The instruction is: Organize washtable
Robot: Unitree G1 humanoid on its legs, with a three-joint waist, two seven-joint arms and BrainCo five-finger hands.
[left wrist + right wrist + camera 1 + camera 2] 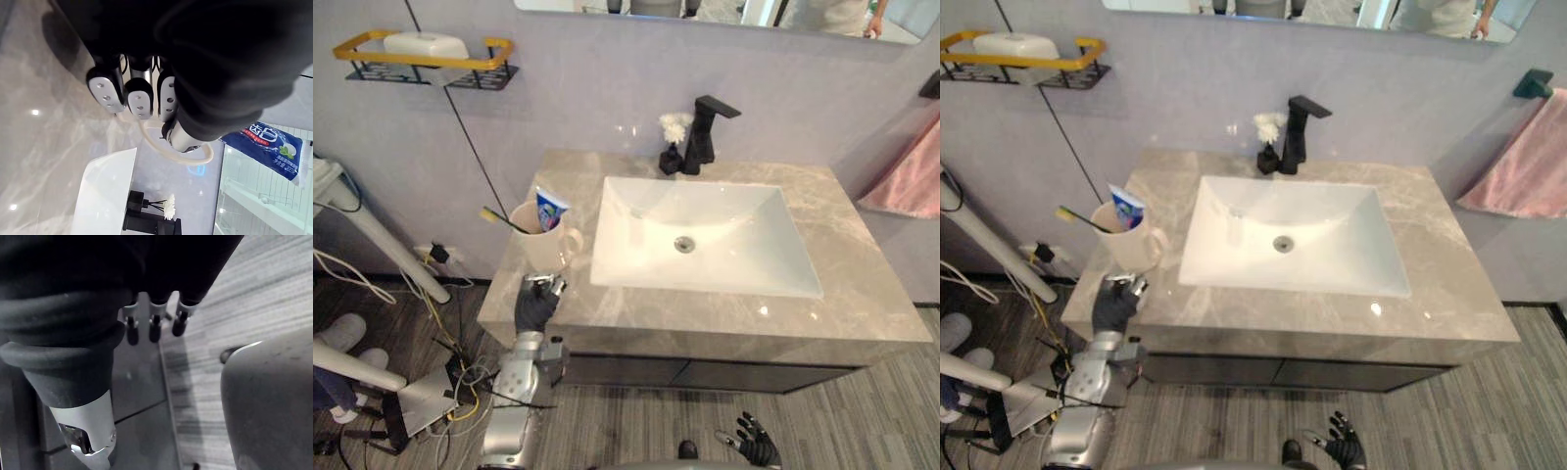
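The grey marble washtable (862,294) stands against a pale wall, with a white sink (724,220) set in it and a black faucet (703,132) behind the sink. A small vase (672,147) sits just beside the faucet.

You get the towel (1513,176) with its dark hook (1533,83) whole in the right eye view; the left eye view cuts the hook at its edge. On the wall to the left hangs a yellow-railed shelf (421,61).

The cup (540,245) stands upright at the table's front left corner, with a tube (549,210) and a toothbrush (501,219) leaning in it. The left hand (536,305) is held above the table's front edge, just before the cup's base.

In the left wrist view the dark cover hides most of the cup. You see only a thin cream curve of it, the tube beyond, and the faucet further off. You cannot tell whether this hand touches or grips the cup.

The right hand (756,448) hangs low over the plank floor (862,421), well apart from the table. Its fingers (154,328) are straight, slightly apart and hold nothing.
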